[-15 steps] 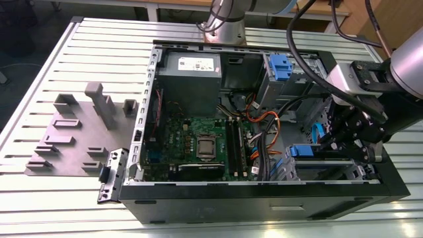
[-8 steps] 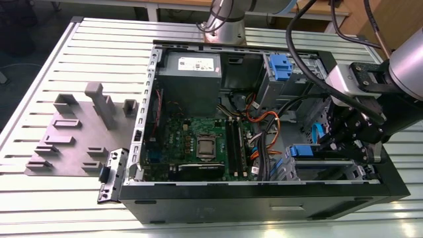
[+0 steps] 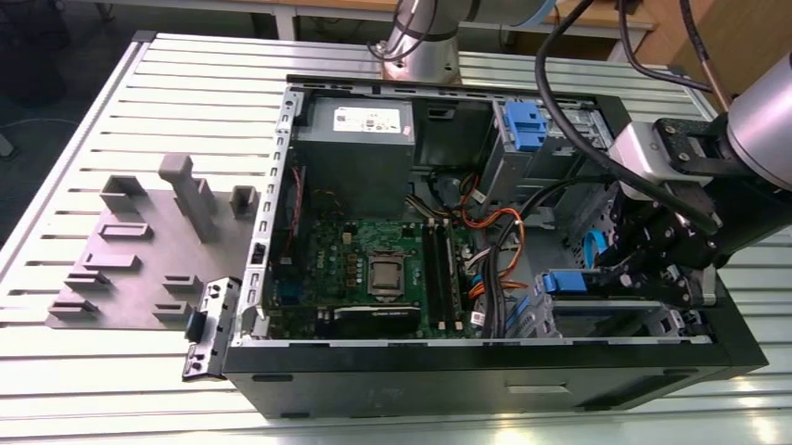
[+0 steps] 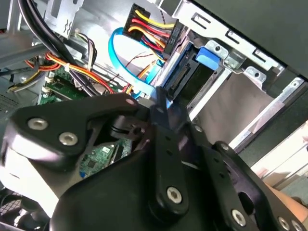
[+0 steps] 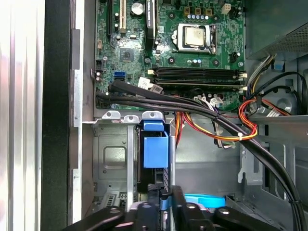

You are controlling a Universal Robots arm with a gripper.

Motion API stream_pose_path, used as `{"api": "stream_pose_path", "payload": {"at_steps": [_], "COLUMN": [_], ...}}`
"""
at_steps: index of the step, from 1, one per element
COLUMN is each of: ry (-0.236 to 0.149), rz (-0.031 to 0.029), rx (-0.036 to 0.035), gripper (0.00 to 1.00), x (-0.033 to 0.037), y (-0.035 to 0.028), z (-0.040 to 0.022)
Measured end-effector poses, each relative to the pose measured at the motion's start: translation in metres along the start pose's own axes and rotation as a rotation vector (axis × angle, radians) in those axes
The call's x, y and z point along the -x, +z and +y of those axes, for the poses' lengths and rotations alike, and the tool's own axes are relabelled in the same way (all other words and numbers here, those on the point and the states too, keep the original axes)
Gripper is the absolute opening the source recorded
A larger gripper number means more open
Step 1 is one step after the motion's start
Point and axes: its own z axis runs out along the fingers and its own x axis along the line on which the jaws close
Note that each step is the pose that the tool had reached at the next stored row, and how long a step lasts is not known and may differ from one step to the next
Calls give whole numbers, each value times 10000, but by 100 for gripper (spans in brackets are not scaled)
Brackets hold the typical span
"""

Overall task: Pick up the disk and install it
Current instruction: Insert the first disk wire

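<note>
- I have the gripper (image 3: 619, 278) low inside the open computer case (image 3: 371, 389), at the drive cage (image 3: 619, 320) in the corner on the exterior view's right.
- The jaws look nearly closed on a thin blue edge of the disk (image 5: 155, 150), so I judge they hold it by its blue carrier rail.
- In the first wrist view the disk stands straight ahead of the jaws, on edge in a slot of the cage, with its long axis running away from the fingertips (image 5: 166, 199) into the bay.
- The black cable bundle (image 5: 192, 110) crosses just beyond the far end of the disk.
- I judge the disk is already seated.
</note>
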Motion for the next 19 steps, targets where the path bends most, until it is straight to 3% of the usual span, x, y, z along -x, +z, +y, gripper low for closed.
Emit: {"api": "stream_pose_path", "payload": {"at_steps": [1,6,19], "ry": [0,0,-2], "rz": [3,5,-54], "rx": [0,0,1], "gripper": [29,29,29], "x": [0,1,20], "y": [-1,-8,-206], "z": [0,0,8]}}
